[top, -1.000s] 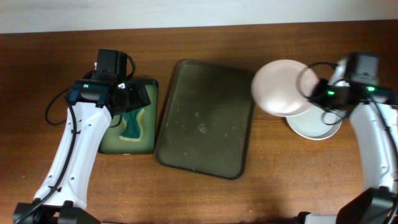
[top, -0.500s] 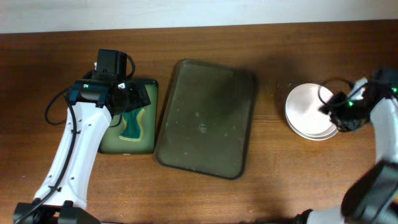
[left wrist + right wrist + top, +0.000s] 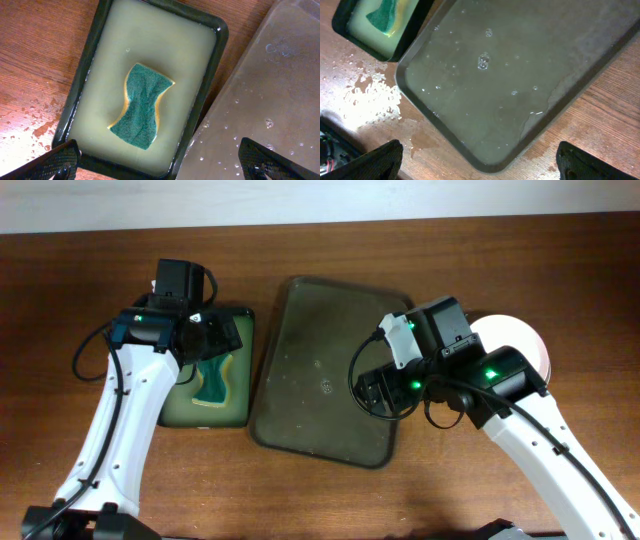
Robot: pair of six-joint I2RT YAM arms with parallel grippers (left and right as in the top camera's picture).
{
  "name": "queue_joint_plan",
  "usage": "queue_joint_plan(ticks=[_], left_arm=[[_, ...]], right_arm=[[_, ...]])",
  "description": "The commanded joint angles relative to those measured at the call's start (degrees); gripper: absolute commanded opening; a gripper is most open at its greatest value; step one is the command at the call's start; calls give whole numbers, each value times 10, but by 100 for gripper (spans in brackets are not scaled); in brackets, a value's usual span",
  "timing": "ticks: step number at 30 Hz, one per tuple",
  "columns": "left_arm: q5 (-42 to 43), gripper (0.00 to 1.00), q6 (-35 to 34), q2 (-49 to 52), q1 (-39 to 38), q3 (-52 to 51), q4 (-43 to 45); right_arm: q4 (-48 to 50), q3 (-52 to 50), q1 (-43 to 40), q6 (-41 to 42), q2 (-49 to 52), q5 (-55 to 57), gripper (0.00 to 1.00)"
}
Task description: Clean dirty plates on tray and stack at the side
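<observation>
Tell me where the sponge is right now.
In the overhead view the sponge lies in the soapy-water tub on the table's left side, just left of the large tray, with the open left gripper above it.

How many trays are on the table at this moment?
2. The large wet tray lies in the centre; the small tray, holding soapy water and a sponge, lies to its left. The right arm hides part of the table.

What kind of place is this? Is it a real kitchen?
Probably not a kitchen, more like a robot practice table for dishwashing. There is a wet tray, a tub of soapy-looking water with a green sponge, and white plates stacked at the side, all on a wooden table.
</observation>
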Motion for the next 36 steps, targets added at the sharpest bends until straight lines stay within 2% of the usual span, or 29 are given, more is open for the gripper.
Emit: queue_joint_plan(ticks=[1, 4, 6, 11, 13, 15, 18, 19, 20, 32, 36], left_arm=[[2, 99, -7, -3, 0, 8, 1], [2, 99, -7, -3, 0, 8, 1], [2, 99, -7, -3, 0, 8, 1], [2, 100, -7, -3, 0, 8, 1], [2, 99, -7, -3, 0, 8, 1], [2, 99, -7, -3, 0, 8, 1], [2, 99, -7, -3, 0, 8, 1], [2, 99, -7, -3, 0, 8, 1], [2, 100, -7, -3, 0, 8, 1], [2, 99, -7, -3, 0, 8, 1], [-33, 99, -5, -13, -1, -3, -43]], right_arm=[[33, 4, -19, -12, -43, 42, 98], [96, -10, -33, -84, -177, 129, 98], [123, -68, -44, -94, -268, 171, 98], [346, -416, -129, -94, -530, 86, 98], [368, -544, -163, -54, -661, 80, 98], [369, -612, -188, -29, -749, 80, 98], [435, -666, -201, -21, -760, 80, 98], [522, -707, -201, -21, -760, 80, 98], [553, -729, -201, -21, -760, 80, 98], [545, -730, -201, -21, -759, 80, 98], [545, -730, -201, -21, -759, 80, 98]])
